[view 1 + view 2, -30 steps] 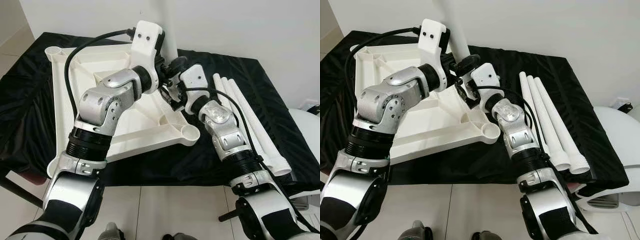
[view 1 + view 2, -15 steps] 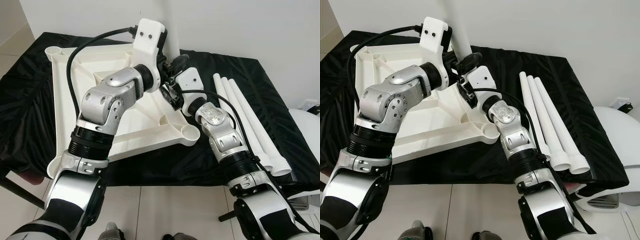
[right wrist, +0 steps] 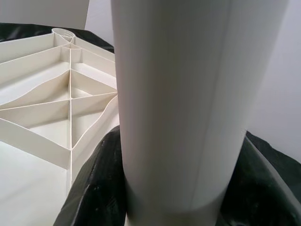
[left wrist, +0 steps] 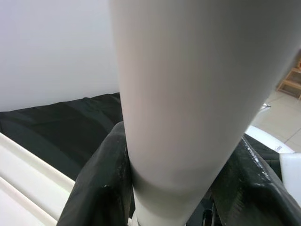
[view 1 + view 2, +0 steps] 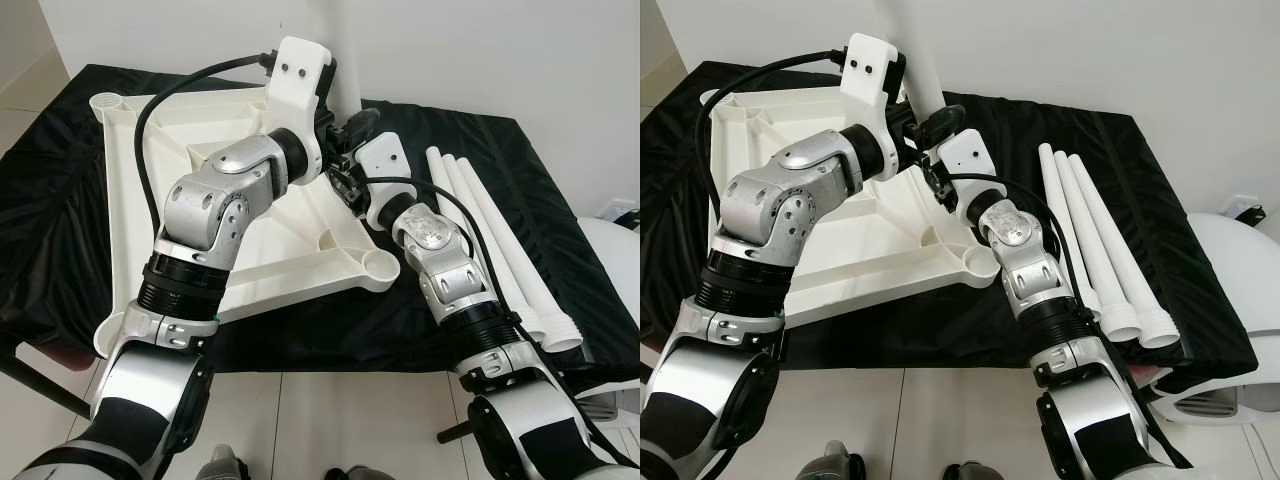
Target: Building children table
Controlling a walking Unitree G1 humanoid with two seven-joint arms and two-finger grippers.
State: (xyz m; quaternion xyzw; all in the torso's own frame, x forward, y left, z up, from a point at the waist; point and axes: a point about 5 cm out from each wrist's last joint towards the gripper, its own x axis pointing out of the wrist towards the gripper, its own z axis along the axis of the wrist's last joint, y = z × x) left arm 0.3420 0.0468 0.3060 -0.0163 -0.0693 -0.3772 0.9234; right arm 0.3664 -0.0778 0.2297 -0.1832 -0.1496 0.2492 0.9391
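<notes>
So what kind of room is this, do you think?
Probably a plain room at home used for assembly: white wall, tiled floor, and a black cloth-covered table holding an upturned white plastic tabletop and loose white plastic legs.

No readable text, labels, brands or numbers anywhere

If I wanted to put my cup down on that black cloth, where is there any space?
Bare black cloth lies right of the three loose legs, toward the wall, and left of the upturned tabletop. It is crowded at the tabletop's far corner, where both grippers hold the upright leg.
</notes>
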